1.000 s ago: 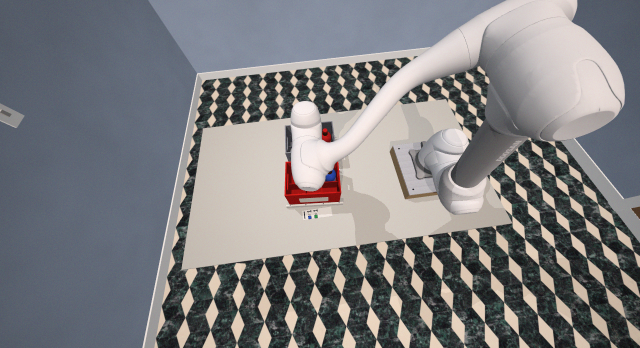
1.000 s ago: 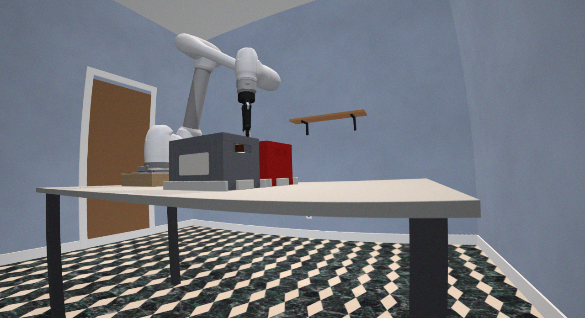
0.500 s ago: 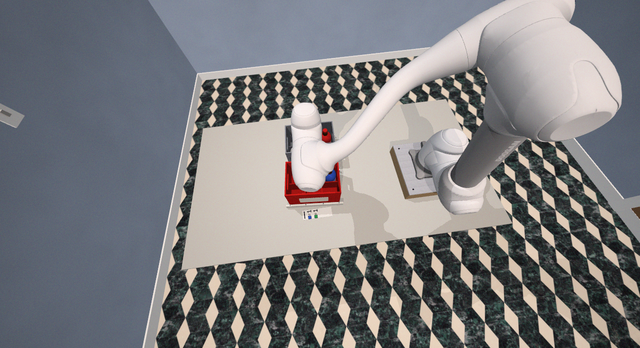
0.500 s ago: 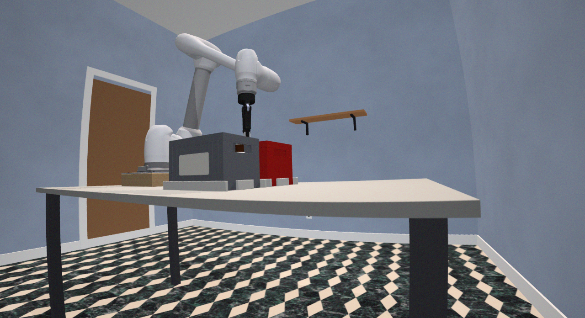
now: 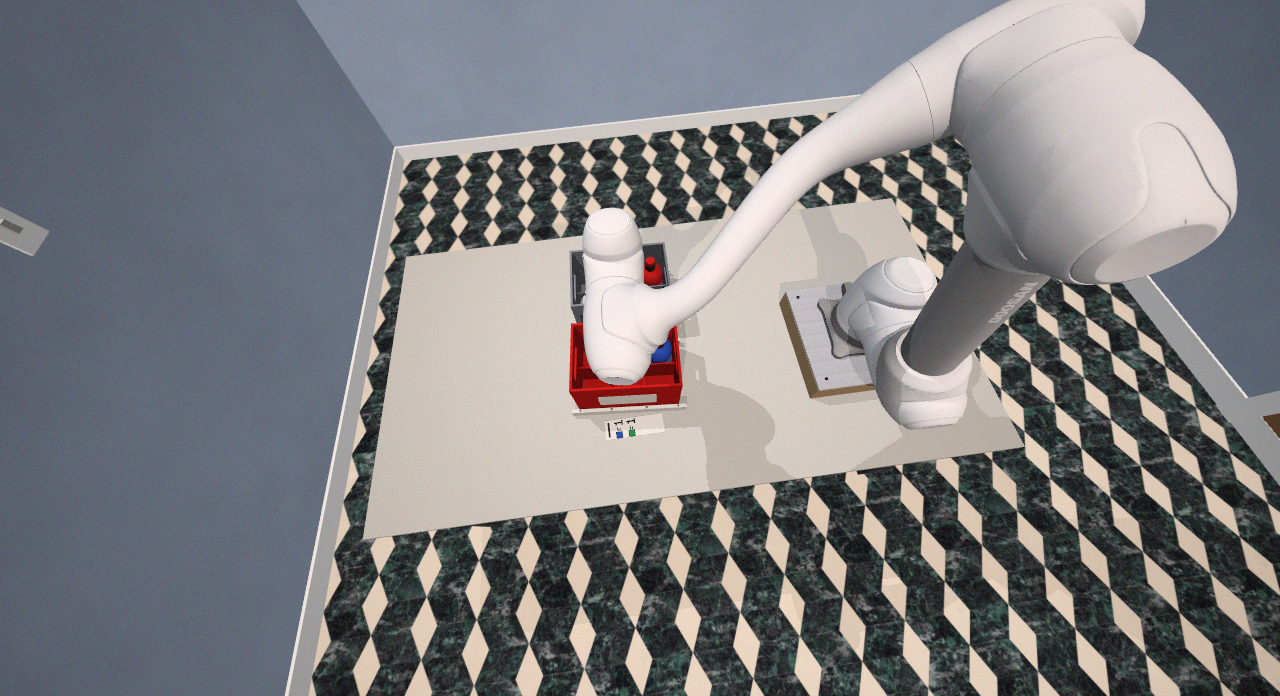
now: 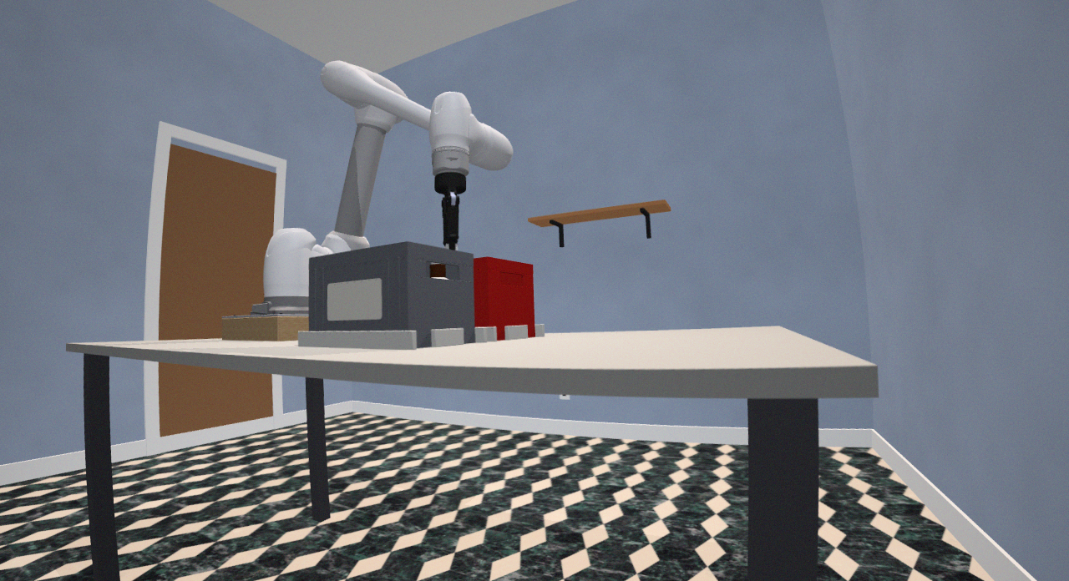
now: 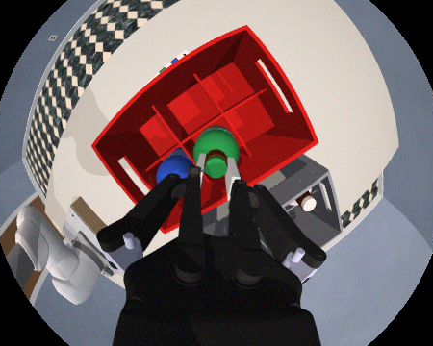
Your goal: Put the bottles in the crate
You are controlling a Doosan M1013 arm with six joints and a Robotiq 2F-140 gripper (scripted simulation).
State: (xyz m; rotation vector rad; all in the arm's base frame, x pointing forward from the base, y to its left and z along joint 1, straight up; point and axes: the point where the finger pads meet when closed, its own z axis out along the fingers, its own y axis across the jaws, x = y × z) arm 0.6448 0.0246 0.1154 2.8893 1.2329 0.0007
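The gripper (image 6: 451,245) (image 7: 216,167) points down over the red crate (image 5: 583,396) (image 6: 504,297) (image 7: 294,126), shut on the neck of the green bottle (image 7: 216,139). That bottle looks upright, over or in a middle compartment on the grey crate's side; its base is hidden. The blue bottle (image 5: 662,353) (image 7: 172,168) stands in the neighbouring corner compartment. The pick list (image 5: 650,426) appears to read blue 1, green 1. In the grey crate (image 5: 663,249) (image 6: 442,309) (image 7: 318,167) are a red bottle (image 5: 652,273) and a white-capped bottle (image 7: 307,203).
The two crates stand close together. Low pale strips (image 6: 357,339) lie along the crates' bases. The arm's base plate (image 5: 806,340) lies to the right in the top view. The arm covers part of both crates there. The red crate's dividers (image 7: 208,90) rise beside the bottles.
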